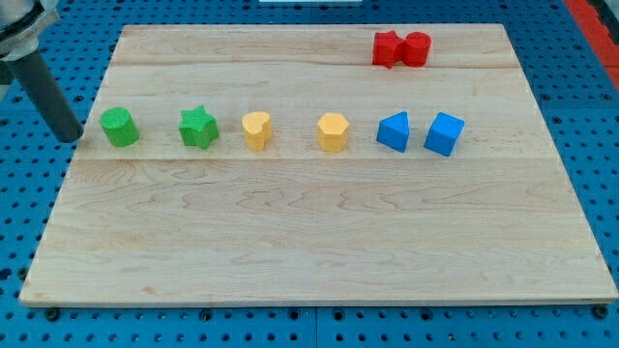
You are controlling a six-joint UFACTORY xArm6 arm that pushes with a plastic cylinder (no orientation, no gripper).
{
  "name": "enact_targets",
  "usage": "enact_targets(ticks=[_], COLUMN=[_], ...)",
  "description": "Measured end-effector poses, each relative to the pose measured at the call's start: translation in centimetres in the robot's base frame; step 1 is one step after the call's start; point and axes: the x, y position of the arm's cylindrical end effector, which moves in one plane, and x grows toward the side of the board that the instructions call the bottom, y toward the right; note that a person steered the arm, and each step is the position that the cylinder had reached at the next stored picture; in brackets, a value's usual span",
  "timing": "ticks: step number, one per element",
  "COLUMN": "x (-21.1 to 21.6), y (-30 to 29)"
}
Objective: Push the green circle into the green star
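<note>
The dark rod comes down from the upper left of the frame, and my tip (68, 136) rests at the left edge of the wooden surface (309, 242), just to the left of the green circle (120, 127), very near it, though I cannot tell whether they touch. There is no pincer on this arm to be wide or narrow, only the bare rod.

The green circle sits at the left end of a row running across the upper middle of the frame. Near it on its right, with a gap between, stands the green star (198, 127). Further right come a yellow heart-like block (256, 130), a yellow hexagon-like block (333, 131), then a blue triangular block (394, 130) and a blue cube (445, 133) close together. Near the upper right, two red blocks (401, 48) sit touching each other, their shapes hard to make out.
</note>
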Motion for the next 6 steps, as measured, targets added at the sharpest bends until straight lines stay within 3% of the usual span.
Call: enact_targets(ticks=[2,3,4,6], x=[0.4,-0.9,-3.0,-0.7], y=[7.0,3.7,4.3,10.8])
